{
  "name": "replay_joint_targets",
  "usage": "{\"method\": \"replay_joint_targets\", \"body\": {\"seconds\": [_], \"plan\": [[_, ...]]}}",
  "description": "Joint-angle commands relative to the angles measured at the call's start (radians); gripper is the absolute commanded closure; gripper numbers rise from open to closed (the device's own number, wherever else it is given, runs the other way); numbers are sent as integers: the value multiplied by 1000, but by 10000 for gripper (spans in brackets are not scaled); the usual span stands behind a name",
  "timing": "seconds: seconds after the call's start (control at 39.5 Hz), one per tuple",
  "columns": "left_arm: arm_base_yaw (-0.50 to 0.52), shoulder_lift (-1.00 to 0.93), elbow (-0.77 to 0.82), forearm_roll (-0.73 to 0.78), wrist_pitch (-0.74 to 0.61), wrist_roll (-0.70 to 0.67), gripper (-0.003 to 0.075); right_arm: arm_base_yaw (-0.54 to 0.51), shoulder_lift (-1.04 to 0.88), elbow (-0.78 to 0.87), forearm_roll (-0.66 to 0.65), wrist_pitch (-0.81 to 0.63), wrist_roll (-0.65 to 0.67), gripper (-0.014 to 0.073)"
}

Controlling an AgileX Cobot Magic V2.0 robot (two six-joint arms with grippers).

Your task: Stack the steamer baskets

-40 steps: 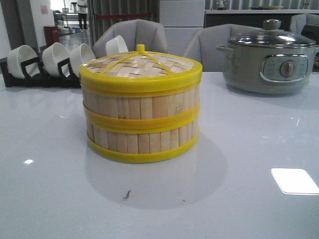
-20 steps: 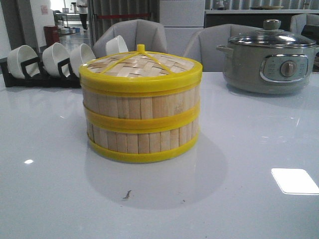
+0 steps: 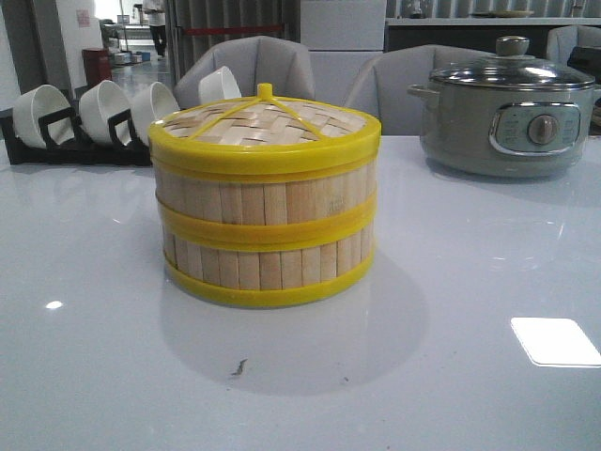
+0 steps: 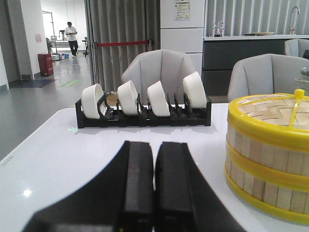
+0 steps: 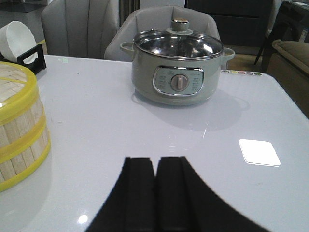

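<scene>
Two baskets stacked, and both our grippers pressed closed

We see our two round steamer baskets (image 3: 265,230) of pale bamboo slats with bright yellow bands sitting one on top of the other in the middle of the shiny white table (image 3: 451,376), with the flat woven bamboo lid (image 3: 265,127) with the yellow rim on top. Our left gripper (image 4: 153,186) has its black fingers pressed together and holds nothing, and it sits beside the stack. Our right gripper (image 5: 154,193) is the same, fingers together, on the other side. The grey electric pot (image 3: 507,117) stands far back to the right. White bowls (image 3: 103,111) lean in a black rack (image 3: 75,148) far back to the left.
</scene>
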Motion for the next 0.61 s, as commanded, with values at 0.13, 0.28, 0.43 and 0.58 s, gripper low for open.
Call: {"method": "replay_joint_targets", "body": {"seconds": [0.13, 0.28, 0.43, 0.58], "plan": [[-6, -11, 0, -26, -74, -7, 637, -6, 3, -29, -5, -93, -2, 538], [-6, -11, 0, -51, -76, -2, 637, -6, 3, -29, -5, -93, -2, 538], [-6, -11, 0, -189, -76, 169, 637, -6, 3, -29, -5, -93, -2, 538], [-6, -11, 0, -190, -85, 177, 637, -6, 3, -29, -5, -93, -2, 538]]}}
